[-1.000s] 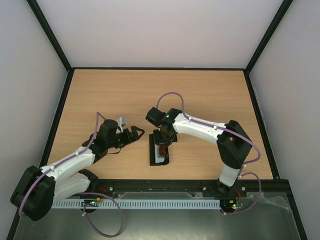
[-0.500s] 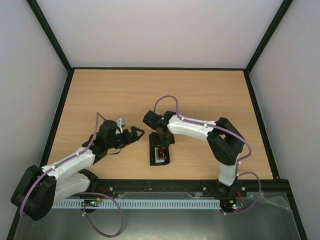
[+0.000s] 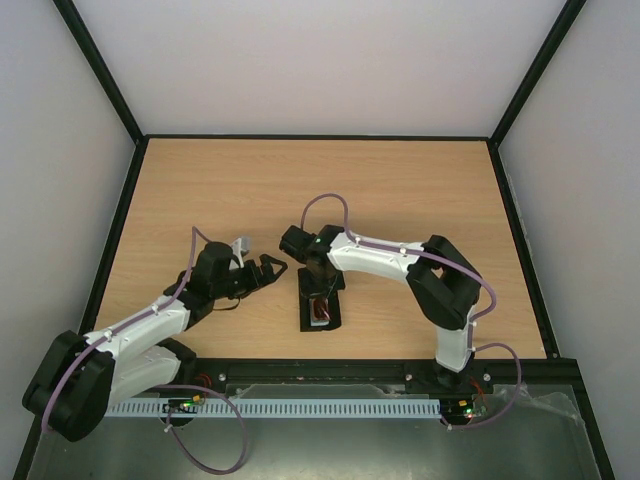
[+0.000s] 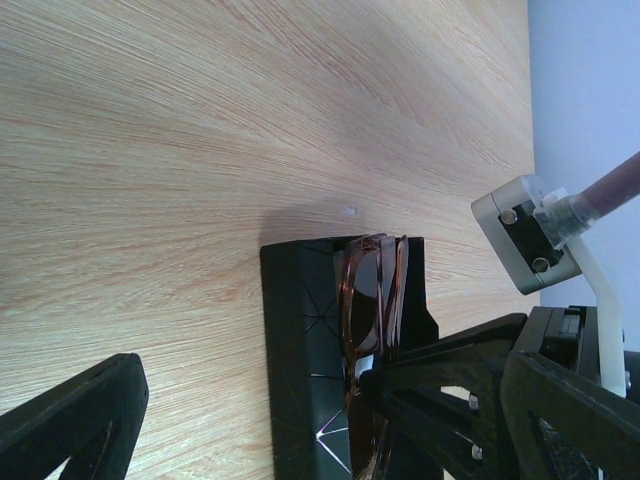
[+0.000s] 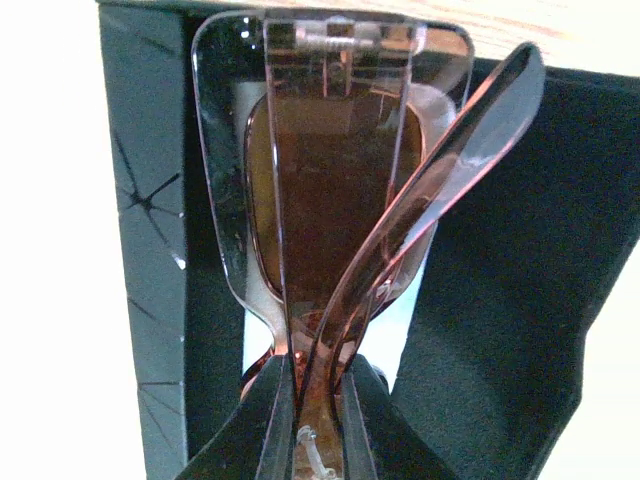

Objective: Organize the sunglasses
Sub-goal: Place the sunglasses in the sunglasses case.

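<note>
Right wrist: sunglasses [image 5: 335, 190] are clamped over the case [image 5: 150, 260] by the right gripper [image 5: 312, 400] (arm folded leftward). The left gripper [image 3: 270, 268] is spread wide.

Bright, even overhead light in the top view, only soft short shadows on the tabletop [image 3: 400, 180], all pretty sharp. Left wrist view crisp on the wood grain, faint shadow beside the black case [image 4: 300, 330]. Right wrist view blown out white at both edges, warm glow through the sunglasses [image 5: 335, 200], bottom bit soft
</note>
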